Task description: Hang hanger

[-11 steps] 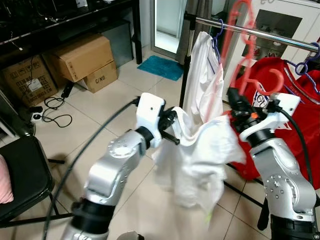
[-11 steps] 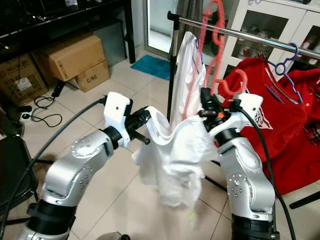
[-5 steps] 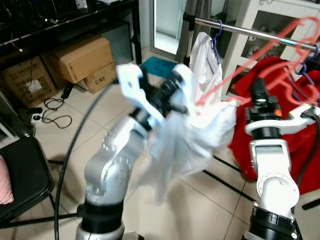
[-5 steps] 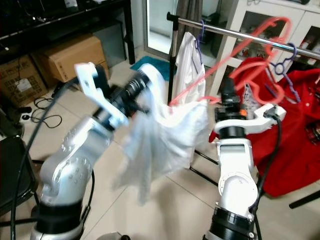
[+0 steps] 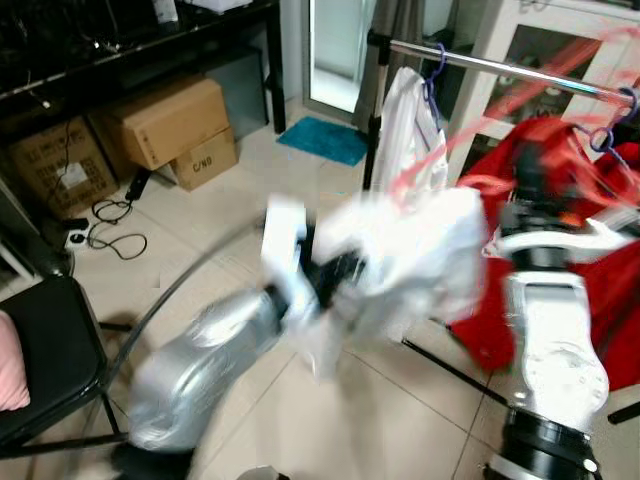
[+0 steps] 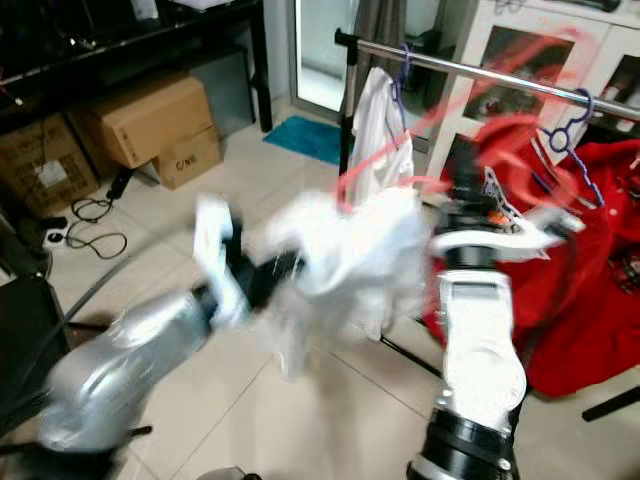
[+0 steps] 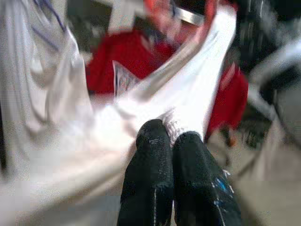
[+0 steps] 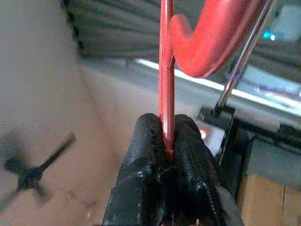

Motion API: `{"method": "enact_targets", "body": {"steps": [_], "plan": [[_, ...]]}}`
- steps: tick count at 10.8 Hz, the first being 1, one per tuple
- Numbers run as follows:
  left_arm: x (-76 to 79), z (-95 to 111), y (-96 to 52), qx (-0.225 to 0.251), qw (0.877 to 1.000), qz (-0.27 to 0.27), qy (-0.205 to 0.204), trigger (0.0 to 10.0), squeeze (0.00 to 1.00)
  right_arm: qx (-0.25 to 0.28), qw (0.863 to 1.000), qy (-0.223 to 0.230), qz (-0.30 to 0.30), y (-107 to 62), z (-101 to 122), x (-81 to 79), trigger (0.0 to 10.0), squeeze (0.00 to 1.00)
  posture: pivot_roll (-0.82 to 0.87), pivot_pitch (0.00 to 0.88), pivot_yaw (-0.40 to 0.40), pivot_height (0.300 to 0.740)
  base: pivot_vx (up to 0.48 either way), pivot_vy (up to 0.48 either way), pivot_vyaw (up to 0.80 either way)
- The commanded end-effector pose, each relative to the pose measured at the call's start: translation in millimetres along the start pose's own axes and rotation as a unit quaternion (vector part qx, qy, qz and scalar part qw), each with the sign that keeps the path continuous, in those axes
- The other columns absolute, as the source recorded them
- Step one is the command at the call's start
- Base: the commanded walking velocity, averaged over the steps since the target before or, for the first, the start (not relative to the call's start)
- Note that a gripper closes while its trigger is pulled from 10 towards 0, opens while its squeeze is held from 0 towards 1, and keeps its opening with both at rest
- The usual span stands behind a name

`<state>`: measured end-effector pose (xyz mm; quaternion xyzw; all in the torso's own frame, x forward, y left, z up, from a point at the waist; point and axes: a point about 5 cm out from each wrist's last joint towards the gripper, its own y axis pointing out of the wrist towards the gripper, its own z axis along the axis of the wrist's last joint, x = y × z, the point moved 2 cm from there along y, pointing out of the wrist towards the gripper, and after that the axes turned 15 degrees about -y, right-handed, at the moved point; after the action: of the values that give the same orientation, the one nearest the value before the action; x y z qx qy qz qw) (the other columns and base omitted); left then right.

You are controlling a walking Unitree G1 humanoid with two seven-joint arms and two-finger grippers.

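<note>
The silver left arm (image 5: 205,365) is smeared by motion blur, so its outline can't be made out. The crumpled white shirt (image 5: 415,255) is a soft blur and partly hides the left gripper's fingers in the head views. The thin red plastic hanger (image 6: 480,75) shows there as faint ghosted streaks, its shape unreadable. The hanging red garment (image 5: 600,300) is cut off at the picture's edge.
</note>
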<state>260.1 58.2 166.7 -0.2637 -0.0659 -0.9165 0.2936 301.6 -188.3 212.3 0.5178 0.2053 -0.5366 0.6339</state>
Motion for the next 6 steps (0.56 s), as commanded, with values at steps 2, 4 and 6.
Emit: {"method": "enact_targets", "body": {"steps": [2, 4, 6], "plan": [[7.5, -12.7, -9.8, -0.052, 0.998, -0.025, -0.004, 0.0, 0.0, 0.027, 0.999, 0.041, 0.009, 7.4, 5.2, -6.0, 10.0, 0.0, 0.08, 0.0, 0.016, 0.74, 0.0, 0.0, 0.0], [-6.6, -24.3, -15.5, -0.08, 0.997, 0.014, 0.012, 0.0, 0.0, 0.056, 0.995, 0.088, -0.001, 10.4, 16.5, -5.1, 10.0, 0.0, 0.08, 0.0, 0.019, 0.74, 0.0, 0.0, 0.0], [-17.9, 6.9, -2.3, 0.008, 0.997, 0.061, 0.053, 0.0, 0.0, -0.021, 0.997, -0.062, 0.043, 14.3, 1.0, -17.1, 10.0, 0.0, 0.07, 0.0, 0.025, 0.74, 0.0, 0.0, 0.0]]}}
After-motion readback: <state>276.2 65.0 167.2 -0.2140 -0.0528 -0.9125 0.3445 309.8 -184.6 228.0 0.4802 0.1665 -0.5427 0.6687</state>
